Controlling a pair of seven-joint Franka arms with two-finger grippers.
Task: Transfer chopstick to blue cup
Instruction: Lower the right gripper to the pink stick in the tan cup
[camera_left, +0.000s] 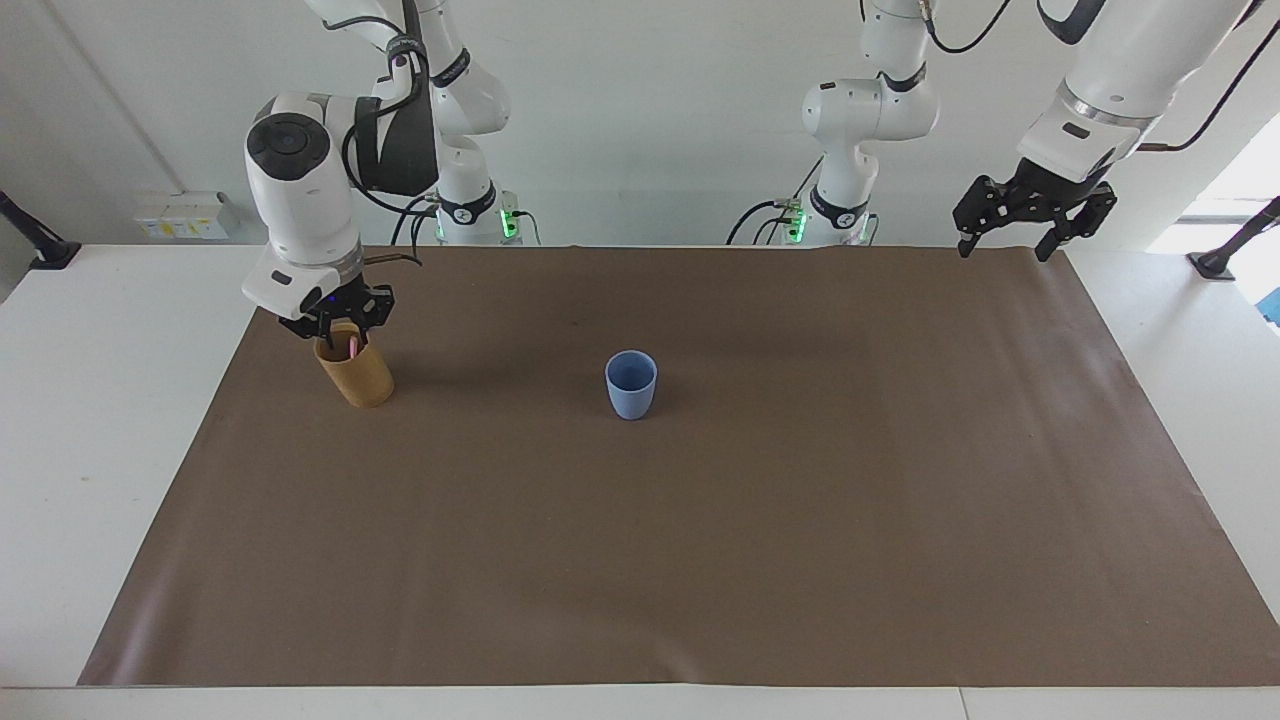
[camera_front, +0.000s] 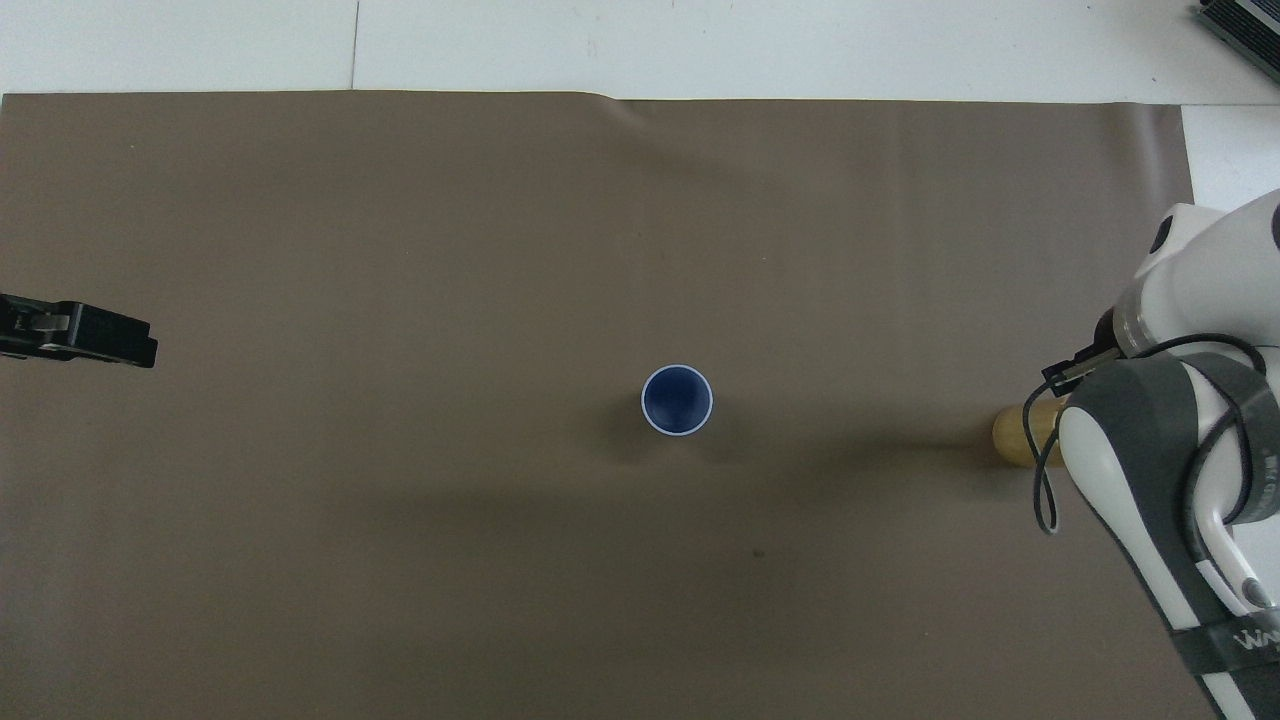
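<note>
Over the tan holder (camera_left: 355, 375) my right claw (camera_left: 336, 322) pinches toward the chopstick (camera_left: 353, 346); grip unclear. I should lift straight up. Left claw (camera_left: 1033, 206) waits, released.

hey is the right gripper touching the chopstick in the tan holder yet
Cannot tell. In the facing view the right gripper sits at the tan holder's mouth, around the chopstick's pink tip, but contact isn't plain. In the overhead view the arm covers it.

Tan holder (camera_front: 1018, 437) half under right arm; chopstick (camera_left: 353, 346) mostly inside.
</note>
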